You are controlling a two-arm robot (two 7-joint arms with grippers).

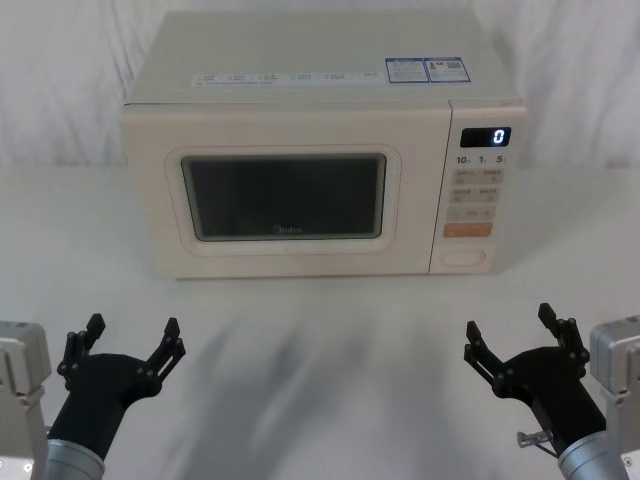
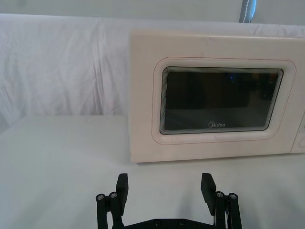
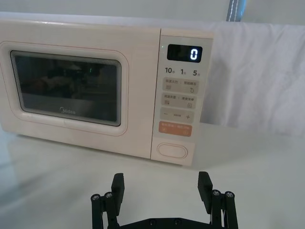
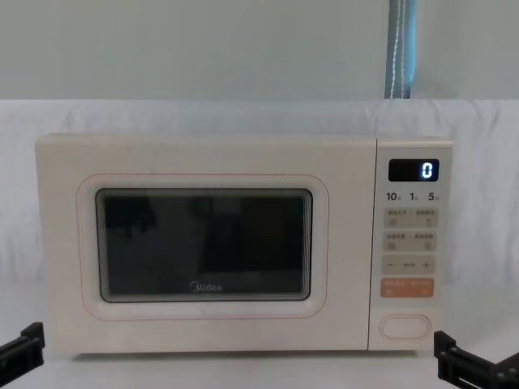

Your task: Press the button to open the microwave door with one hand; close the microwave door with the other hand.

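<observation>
While the cream microwave sits shut at the far side of the white cloth-covered tabletop (image 1: 330,350), its large cream microwave door (image 1: 285,195) with the dark rounded-rectangle glass window lies flush with the body, and the narrow control panel (image 1: 478,190) to its right shows a lit 0 on the digital display (image 1: 485,136). The wide blank cream pill-shaped button (image 1: 463,256) sits at the bottom of that panel, just below the orange rectangular key (image 1: 467,230). The black pronged left end effector (image 1: 132,339) hovers over the near left of the tabletop with its prongs spread apart, well short of the door and holding nothing. The black pronged right end effector (image 1: 512,325) hovers at the near right, its prongs likewise spread and empty; the button lies ahead of it and slightly to its left, well apart from its fingertips (image 1: 472,333).
</observation>
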